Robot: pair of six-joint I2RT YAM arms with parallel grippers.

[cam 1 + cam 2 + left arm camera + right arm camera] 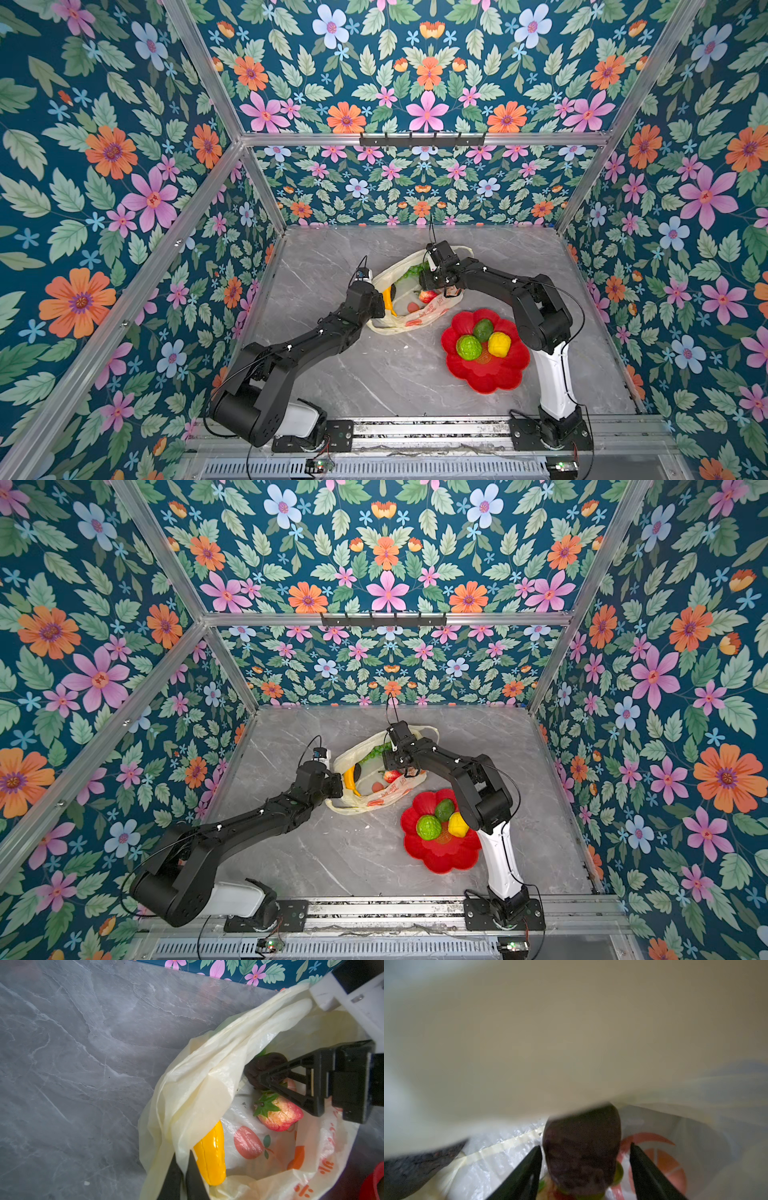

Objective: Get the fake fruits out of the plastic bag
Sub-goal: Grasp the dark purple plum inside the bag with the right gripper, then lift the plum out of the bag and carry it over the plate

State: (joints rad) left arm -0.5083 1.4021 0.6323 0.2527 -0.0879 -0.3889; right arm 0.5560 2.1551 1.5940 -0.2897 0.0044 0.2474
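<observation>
We record left gripper [182,1153] clamped on the plastic bag [197,1088] rim, right gripper [584,1145] inside the bag, jaws apart astride a dark brown piece [583,1126], banana [212,1157] and strawberry [279,1114] inside the bag, lemon [498,344], avocado [483,329], lime-green ball [469,347] on red plate [490,380] just beside the bag.

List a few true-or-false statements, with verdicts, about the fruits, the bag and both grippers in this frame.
1. The red flower-shaped plate holds three fake fruits. True.
2. The glossy yellow plastic banana lies on that plate. False: it is inside the translucent cream-yellow plastic bag.
3. The left gripper is shut on the bag's rim. True.
4. The right gripper hangs above the plate. False: it is inside the bag, open, its jaws on either side of a dark brown fruit.
</observation>
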